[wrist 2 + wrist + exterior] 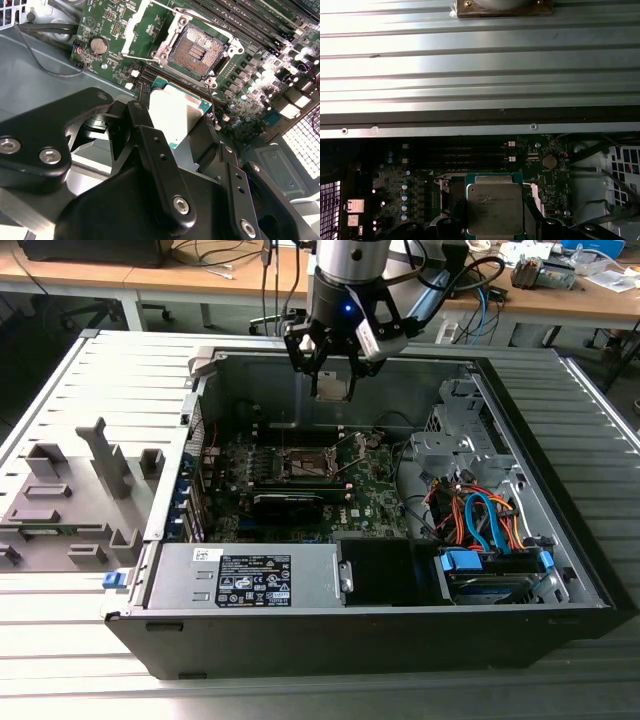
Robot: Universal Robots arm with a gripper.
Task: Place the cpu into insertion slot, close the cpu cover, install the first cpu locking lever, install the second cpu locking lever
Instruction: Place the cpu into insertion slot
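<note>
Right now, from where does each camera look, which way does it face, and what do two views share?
Exterior view: off the arm, high, looking down into the open computer case; shows the arm and gripper holding the cpu.
Second wrist view: on the arm, looking past the gripper fingers toward the insertion slot.
First wrist view: on the arm, facing the motherboard and ribbed table.
Shared: both wrist views show the held cpu over the motherboard.

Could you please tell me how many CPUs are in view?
1: the cpu is held in the tool over the open case; the slot is empty. None seems hidden.
</note>
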